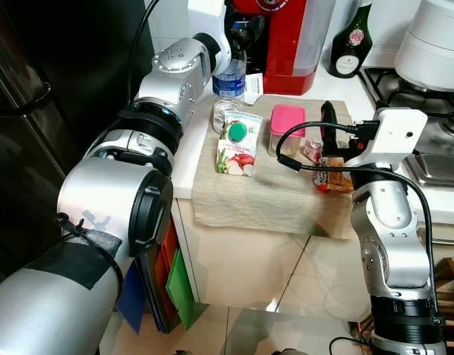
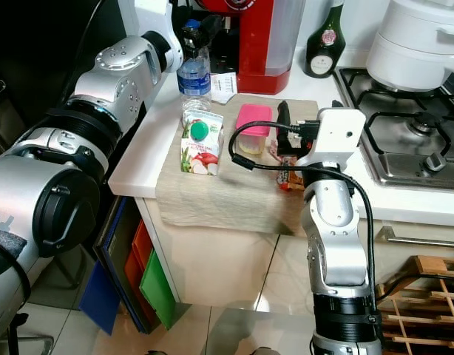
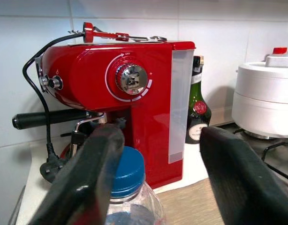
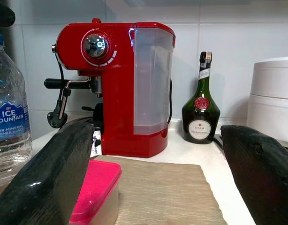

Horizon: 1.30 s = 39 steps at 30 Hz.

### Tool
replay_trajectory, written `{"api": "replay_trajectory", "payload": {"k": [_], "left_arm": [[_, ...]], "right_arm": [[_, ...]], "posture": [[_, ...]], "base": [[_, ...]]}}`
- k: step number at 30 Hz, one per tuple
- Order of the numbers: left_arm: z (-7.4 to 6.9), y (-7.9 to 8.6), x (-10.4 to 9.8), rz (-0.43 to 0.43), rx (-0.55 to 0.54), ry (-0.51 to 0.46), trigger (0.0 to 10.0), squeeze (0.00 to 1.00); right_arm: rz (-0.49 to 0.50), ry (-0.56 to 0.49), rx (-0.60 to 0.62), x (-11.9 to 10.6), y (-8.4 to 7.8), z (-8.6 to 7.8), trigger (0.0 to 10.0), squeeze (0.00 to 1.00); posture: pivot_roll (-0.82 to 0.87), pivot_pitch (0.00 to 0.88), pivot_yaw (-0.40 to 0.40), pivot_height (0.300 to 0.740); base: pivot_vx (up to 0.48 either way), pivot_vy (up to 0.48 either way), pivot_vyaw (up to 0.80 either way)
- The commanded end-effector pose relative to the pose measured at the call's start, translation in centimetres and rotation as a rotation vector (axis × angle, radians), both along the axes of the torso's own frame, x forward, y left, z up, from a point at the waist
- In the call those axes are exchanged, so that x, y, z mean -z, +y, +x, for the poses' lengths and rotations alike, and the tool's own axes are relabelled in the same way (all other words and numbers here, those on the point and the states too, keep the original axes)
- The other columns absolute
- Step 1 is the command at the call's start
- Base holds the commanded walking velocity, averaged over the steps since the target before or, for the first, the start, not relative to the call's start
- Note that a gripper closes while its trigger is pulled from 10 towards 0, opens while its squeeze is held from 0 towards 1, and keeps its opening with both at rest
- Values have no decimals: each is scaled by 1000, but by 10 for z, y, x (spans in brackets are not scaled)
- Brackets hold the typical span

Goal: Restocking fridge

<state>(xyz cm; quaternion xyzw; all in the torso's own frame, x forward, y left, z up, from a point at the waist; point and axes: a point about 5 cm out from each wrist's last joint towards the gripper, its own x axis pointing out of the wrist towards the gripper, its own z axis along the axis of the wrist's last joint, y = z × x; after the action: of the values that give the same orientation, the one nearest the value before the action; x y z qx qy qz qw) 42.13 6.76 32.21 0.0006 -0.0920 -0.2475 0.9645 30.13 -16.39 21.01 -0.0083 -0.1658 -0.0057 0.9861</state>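
Kitchen counter (image 1: 186,148), water bottle (image 1: 228,78) beside open left claw (image 3: 155,173)

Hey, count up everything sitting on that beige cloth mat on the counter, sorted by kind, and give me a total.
Clear plastic water bottle with blue cap: 1
Standing carton with green screw cap: 1
Clear tub with pink lid: 1
Small wrapped snack packets, partly hidden by the right arm, as far as I can tell: 2
Total: 5

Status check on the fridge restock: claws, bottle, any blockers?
Left claw open, at clear plastic water bottle with blue cap, not gripping. Right claw open over beige cloth mat, beside pink-lidded container. Red espresso machine close behind bottle.
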Motion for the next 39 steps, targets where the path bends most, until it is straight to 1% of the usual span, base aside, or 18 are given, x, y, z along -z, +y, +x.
{"api": "replay_trajectory", "payload": {"k": [1, 10, 12, 13, 15, 17, 20, 21, 24, 27, 31, 32, 33, 35, 36, 38, 39], "left_arm": [[2, 3, 11, -5, -3, 61, 0, 0], [2, 10, 4, -54, 19, 55, 0, 0], [1, 13, 0, -69, 28, 43, 0, 0], [1, 16, -6, -78, 29, 23, 0, 0], [-1, 22, -24, -93, 36, -49, 0, 0], [-2, 25, -33, -89, 40, -88, 0, 0], [-7, 30, -54, -96, 51, -172, 0, 0], [-7, 30, -54, -96, 51, -172, 0, 0], [-11, 30, -67, -75, 80, -237, 0, 0], [-13, 28, -69, -63, 96, -253, 0, 0], [-13, 27, -67, -30, 92, -267, 0, 0], [-13, 27, -66, -12, 84, -273, 7725, 0], [-12, 28, -65, 2, 72, -277, 10000, 0], [-11, 32, -62, 10, 49, -273, 10000, 0], [-9, 35, -57, 12, 20, -253, 10000, 361], [-5, 42, -47, 5, -37, -204, 10000, 714], [-3, 45, -39, 3, -65, -172, 10000, 980]], "right_arm": [[-1, -2, -3, 0, 1, 1, 10000, 0], [0, 2, -6, 1, 2, 2, 10000, 0], [0, 6, -9, 2, 2, 2, 10000, 0], [0, 8, -14, 3, 3, 3, 10000, 0], [-2, 10, -22, 4, 5, 5, 10000, 0], [-3, 10, -24, 4, 5, 6, 10000, 0], [-1, 7, -24, 4, 5, 7, 10000, 0], [-1, 7, -24, 4, 5, 7, 10000, 0], [0, 10, -26, 6, 6, 8, 10000, 0], [0, 12, -27, 8, 6, 8, 10000, 0], [-1, 11, -27, 9, 7, 9, 10000, 0], [-1, 11, -26, 9, 6, 9, 10000, 0], [-2, 11, -24, 9, 6, 9, 10000, 0], [-2, 10, -22, 9, 6, 10, 10000, 0], [-3, 11, -21, 9, 5, 10, 10000, 0], [-3, 11, -19, 10, 5, 10, 10000, 0], [-2, 11, -16, 10, 5, 10, 10000, 0]], "posture": [[-141, 0, 67, 740], [-136, 0, 64, 740], [-127, 0, 61, 740], [-118, 0, 58, 740], [-114, 0, 58, 740], [-111, 0, 58, 740], [-108, 0, 59, 740], [-108, 0, 59, 740], [-104, 0, 59, 740], [-104, 0, 58, 740], [-105, 0, 58, 740], [-105, 0, 58, 740], [-105, 0, 57, 740], [-104, 0, 56, 740], [-104, 0, 56, 740], [-103, 0, 57, 740], [-105, 0, 60, 740]], "base": [[0, 0, 0], [0, 0, 0], [0, 0, 0], [0, 0, 0], [0, 0, 0], [0, 0, 0], [0, 0, 0], [0, 0, 0], [0, 0, 0], [0, 0, 0], [0, 0, 0], [0, 0, 0], [0, 0, 0], [0, 0, 0], [0, 0, 0], [0, 0, 0], [0, 0, 0]]}}
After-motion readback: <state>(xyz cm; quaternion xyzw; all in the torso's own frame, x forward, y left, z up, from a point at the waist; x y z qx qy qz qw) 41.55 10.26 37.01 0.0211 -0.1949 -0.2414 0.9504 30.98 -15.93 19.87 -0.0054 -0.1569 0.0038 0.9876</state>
